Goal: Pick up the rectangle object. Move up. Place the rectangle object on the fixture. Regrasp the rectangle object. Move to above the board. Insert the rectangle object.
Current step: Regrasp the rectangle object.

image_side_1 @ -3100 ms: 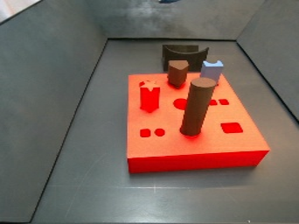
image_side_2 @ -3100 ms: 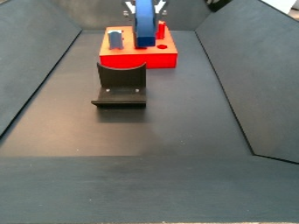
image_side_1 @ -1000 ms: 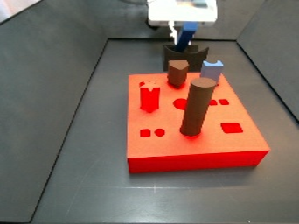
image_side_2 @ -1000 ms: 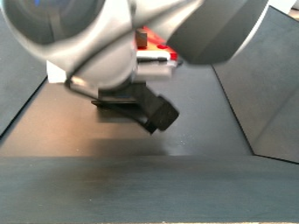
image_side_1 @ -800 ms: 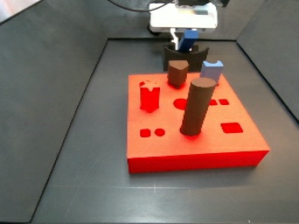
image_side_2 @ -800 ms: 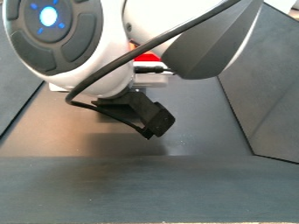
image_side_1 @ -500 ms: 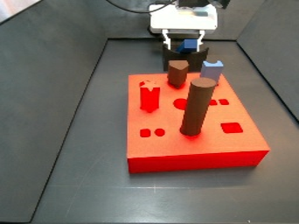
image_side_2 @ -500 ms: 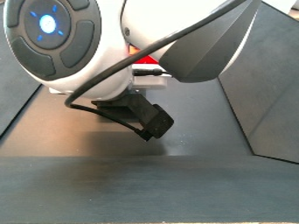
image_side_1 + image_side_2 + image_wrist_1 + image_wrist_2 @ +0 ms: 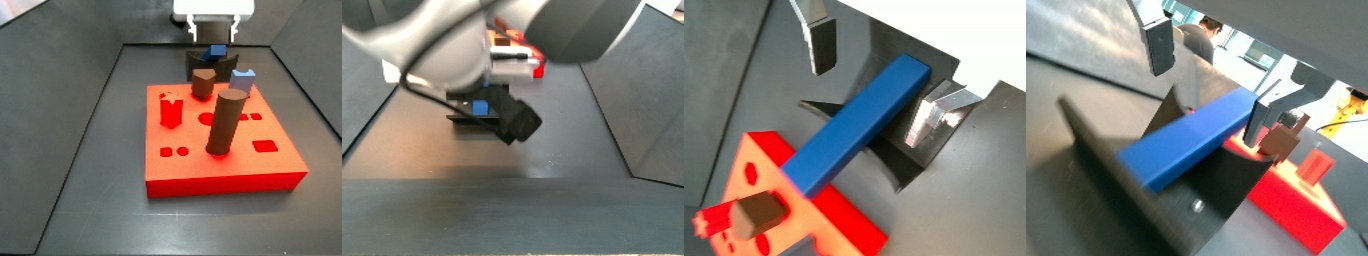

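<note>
Dark floor surrounds the red board point(image 9: 221, 165). I see the gripper point(image 9: 882, 72) spread wide, its 2 fingers point(image 9: 822, 42) clear of the blue bar point(image 9: 861, 124), which lies on the fixture point(image 9: 1126, 165).

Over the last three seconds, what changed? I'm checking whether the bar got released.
The tool brought the blue bar down onto the fixture behind the red board, then let go; its fingers now stand open, clear of the bar. Board and pegs stayed put.
</note>
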